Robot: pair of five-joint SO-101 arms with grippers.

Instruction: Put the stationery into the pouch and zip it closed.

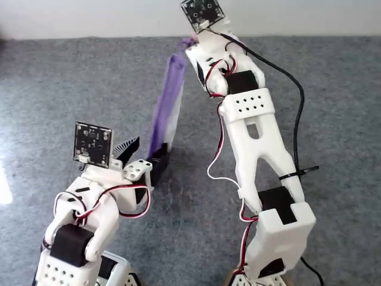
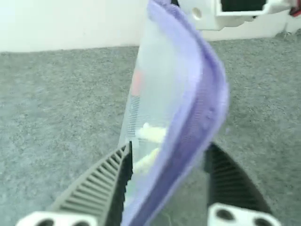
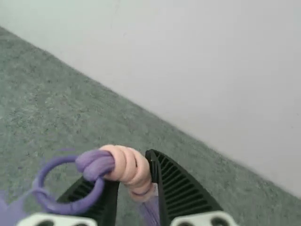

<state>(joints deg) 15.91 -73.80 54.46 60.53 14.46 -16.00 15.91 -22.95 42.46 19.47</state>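
Note:
A translucent pouch (image 1: 168, 101) with a purple zipper edge is stretched on edge between both grippers. My left gripper (image 1: 156, 159) is open around its near end; in the left wrist view the pouch (image 2: 174, 103) runs up between the fingers (image 2: 94, 193). Inside it lie white stationery pieces (image 2: 151, 134) and something red (image 2: 136, 84). My right gripper (image 1: 191, 44) is at the pouch's far end, near the wall. In the right wrist view that gripper (image 3: 134, 174) is shut on the zipper pull (image 3: 123, 165), a pink coil with a purple cord loop (image 3: 56, 183).
The table is covered in grey felt (image 1: 65, 89), with a white wall (image 1: 89, 18) along its far edge. A black cable (image 1: 297, 107) hangs beside the right arm. Open felt lies to the left and right of the arms.

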